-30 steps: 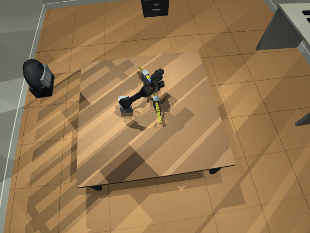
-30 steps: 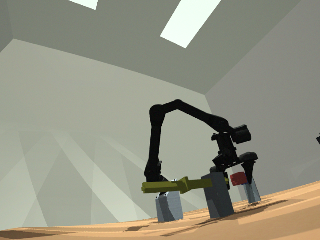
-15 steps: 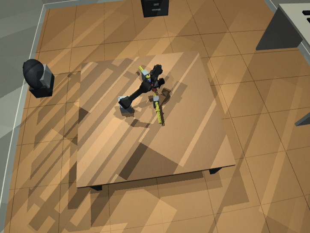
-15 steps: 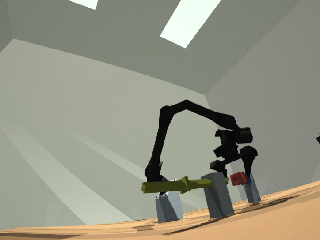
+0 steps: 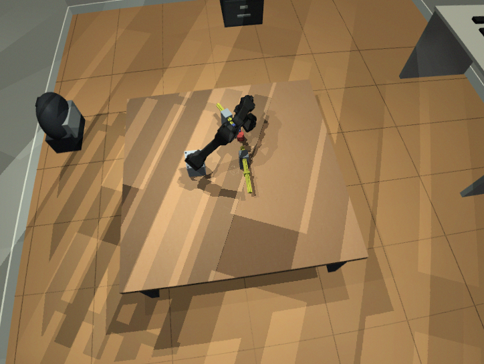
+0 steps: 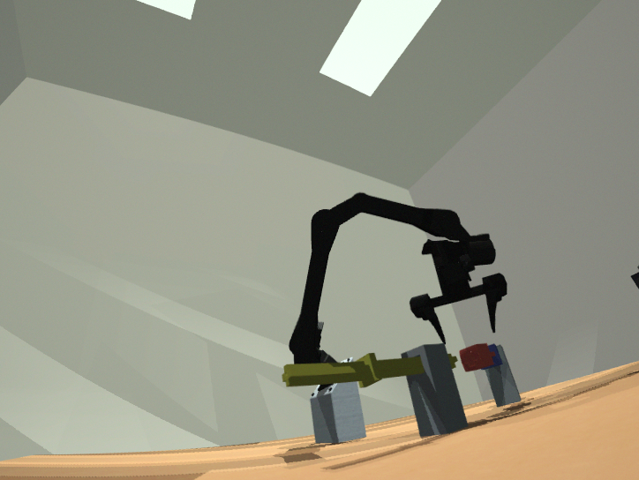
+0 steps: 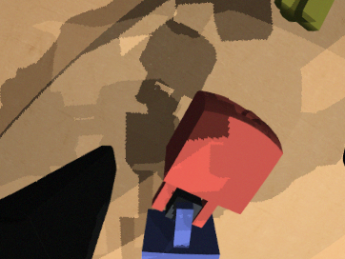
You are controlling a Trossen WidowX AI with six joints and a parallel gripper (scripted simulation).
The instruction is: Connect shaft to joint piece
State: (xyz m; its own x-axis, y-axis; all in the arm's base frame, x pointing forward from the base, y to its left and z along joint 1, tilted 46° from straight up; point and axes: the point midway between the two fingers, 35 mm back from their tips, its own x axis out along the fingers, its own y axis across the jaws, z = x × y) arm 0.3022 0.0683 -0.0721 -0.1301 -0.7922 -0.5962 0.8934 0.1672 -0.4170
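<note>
The red joint piece (image 5: 240,136) (image 6: 476,356) (image 7: 224,167) is hinged on a blue part (image 6: 494,356) (image 7: 157,238) at the end of the first shaft (image 5: 219,106), which its grey block (image 5: 226,113) (image 6: 503,384) holds. Its open end faces roughly toward the tip of the yellow second shaft (image 5: 247,178) (image 6: 325,374) (image 7: 310,11), with a gap between. Exact alignment is hard to tell. The second shaft runs through the second block (image 5: 243,154) (image 6: 439,397). My gripper (image 6: 469,336) (image 7: 235,153) is wide open and empty, its fingertips above the joint piece and clear of it.
The arm's grey base block (image 5: 195,168) (image 6: 338,415) stands to the left of the second block in the top view. A collar (image 5: 246,172) (image 6: 368,370) sits on the second shaft, outside its block. Everything stands on the wooden table (image 5: 172,242).
</note>
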